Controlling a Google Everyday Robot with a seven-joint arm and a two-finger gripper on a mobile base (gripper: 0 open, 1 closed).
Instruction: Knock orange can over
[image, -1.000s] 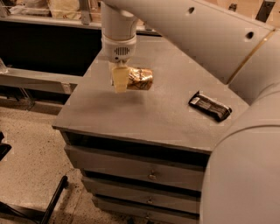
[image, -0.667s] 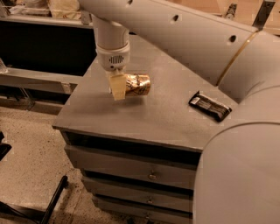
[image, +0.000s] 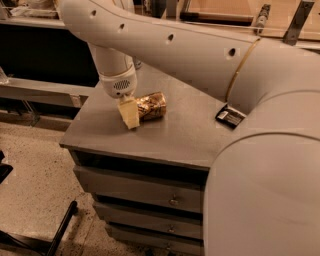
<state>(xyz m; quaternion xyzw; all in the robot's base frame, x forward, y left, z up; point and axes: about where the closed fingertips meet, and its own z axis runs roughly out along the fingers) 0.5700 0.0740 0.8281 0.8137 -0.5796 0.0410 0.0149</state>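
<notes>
The orange can (image: 151, 105) lies on its side on the grey cabinet top (image: 170, 132), its orange-gold body with dark markings pointing left to right. My gripper (image: 128, 113) hangs from the arm just left of the can, its cream-coloured fingers (image: 128, 111) pointing down and touching or nearly touching the can's left end. The arm's big white links fill the top and right of the view.
A small dark flat packet (image: 229, 117) lies on the cabinet top to the right, partly hidden by the arm. The cabinet has drawers (image: 150, 192) below. A speckled floor (image: 35, 170) lies to the left, with a dark bar at bottom left.
The arm has swung left. The can lay on its side before as well and stays next to the gripper.
</notes>
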